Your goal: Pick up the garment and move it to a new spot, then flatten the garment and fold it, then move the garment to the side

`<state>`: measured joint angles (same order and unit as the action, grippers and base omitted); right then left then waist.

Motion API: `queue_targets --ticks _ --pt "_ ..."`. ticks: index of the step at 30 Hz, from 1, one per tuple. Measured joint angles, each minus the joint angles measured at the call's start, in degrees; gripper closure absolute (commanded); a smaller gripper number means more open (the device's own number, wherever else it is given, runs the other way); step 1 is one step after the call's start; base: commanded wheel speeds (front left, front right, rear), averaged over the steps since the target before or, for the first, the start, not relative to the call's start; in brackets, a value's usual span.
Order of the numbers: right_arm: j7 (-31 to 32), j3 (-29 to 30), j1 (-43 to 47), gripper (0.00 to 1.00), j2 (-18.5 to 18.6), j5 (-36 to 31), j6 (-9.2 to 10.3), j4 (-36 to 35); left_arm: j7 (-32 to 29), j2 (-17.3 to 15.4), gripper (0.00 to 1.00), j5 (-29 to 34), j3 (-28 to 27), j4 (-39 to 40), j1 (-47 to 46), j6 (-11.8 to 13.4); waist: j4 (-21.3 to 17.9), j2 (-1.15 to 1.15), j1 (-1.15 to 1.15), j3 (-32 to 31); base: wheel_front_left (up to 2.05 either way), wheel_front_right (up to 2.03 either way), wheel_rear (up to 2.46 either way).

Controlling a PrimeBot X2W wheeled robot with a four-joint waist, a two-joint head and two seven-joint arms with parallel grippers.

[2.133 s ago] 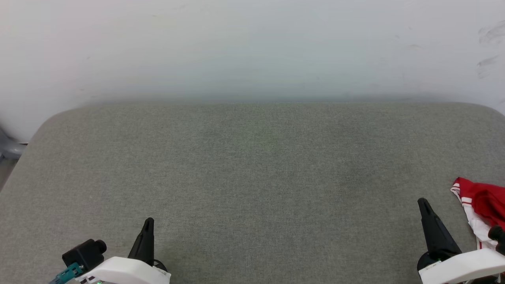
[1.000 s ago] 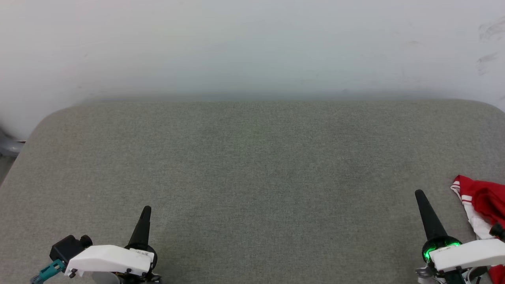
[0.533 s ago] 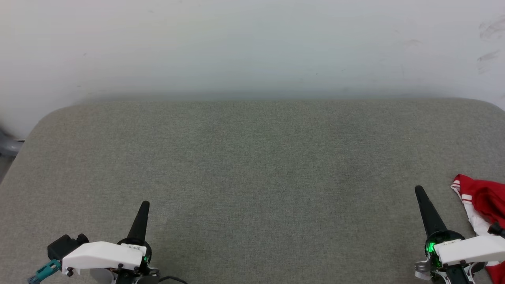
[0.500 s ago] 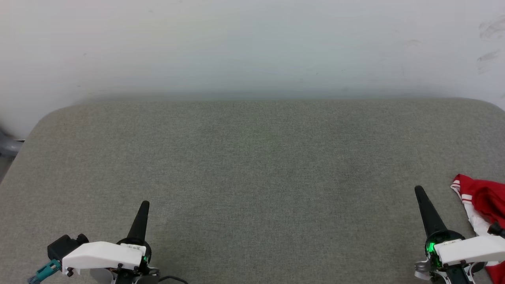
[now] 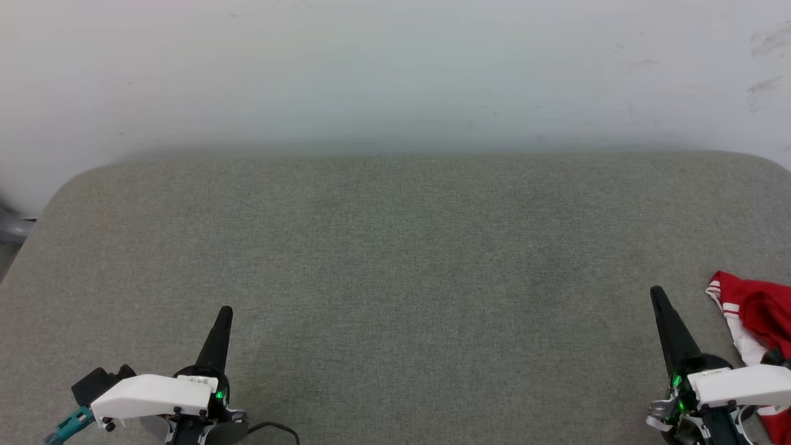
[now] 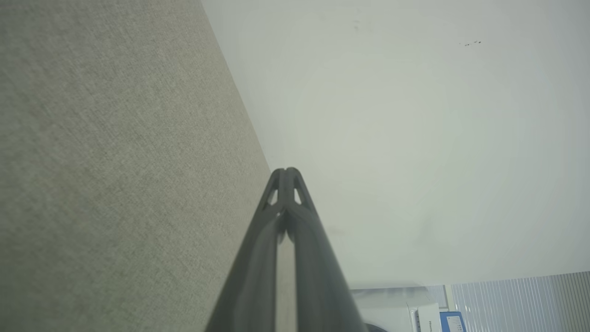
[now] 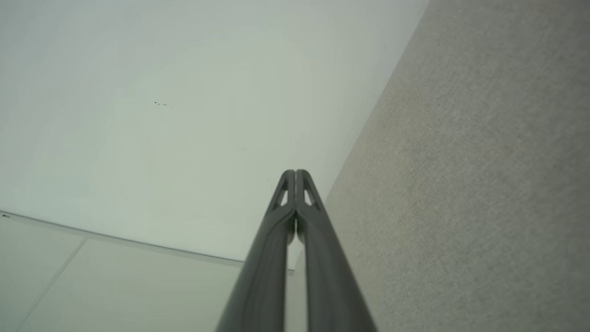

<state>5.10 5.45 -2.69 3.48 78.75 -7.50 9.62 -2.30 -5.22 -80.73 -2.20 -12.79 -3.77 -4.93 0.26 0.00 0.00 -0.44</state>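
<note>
Garment (image 5: 757, 309) bunched at far right of the grey surface (image 5: 395, 247), partly cut off by the frame, just right of the right hand (image 5: 658, 300) and not gripped. For a clean pick: part the fingers first, swing right, come down on the raised red bunch rather than a loose edge, pinch several layers, then carry toward the open middle. Right hand and left hand (image 5: 225, 315) low at the near edge, pointing toward the wall (image 5: 395, 74), fingers pressed together, holding nothing.

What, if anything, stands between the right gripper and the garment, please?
Nothing visible does: only bare grey surface lies between the right gripper and the crumpled garment just to its right.
</note>
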Motion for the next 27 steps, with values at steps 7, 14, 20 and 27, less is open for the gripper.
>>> queue_targets --ticks 7,14,20,27 --pt "0.1 0.0 -0.8 1.00 0.0 3.2 0.00 1.0 -0.8 0.4 1.00 -2.8 -0.8 -0.3 -0.4 -0.6 -0.1 0.00 0.00 0.1 0.00 0.00 0.00" --pt "0.4 0.1 -1.4 1.00 0.0 6.2 0.00 2.0 -1.6 0.7 1.00 -5.4 -1.7 -0.5 -1.0 -1.1 -0.1 0.00 0.00 0.3 0.00 0.00 0.00" --pt "0.5 0.2 -1.9 1.00 0.0 8.7 0.00 2.7 -2.3 1.1 1.00 -7.4 -2.3 -0.8 -1.3 -1.6 -0.2 0.00 0.00 0.4 0.00 0.00 0.00" --pt "0.5 0.2 -2.4 1.00 0.0 11.4 0.00 3.6 -3.1 1.6 1.00 -9.8 -3.1 -1.0 -1.6 -2.0 -0.2 0.00 0.00 0.5 0.00 0.00 0.00"
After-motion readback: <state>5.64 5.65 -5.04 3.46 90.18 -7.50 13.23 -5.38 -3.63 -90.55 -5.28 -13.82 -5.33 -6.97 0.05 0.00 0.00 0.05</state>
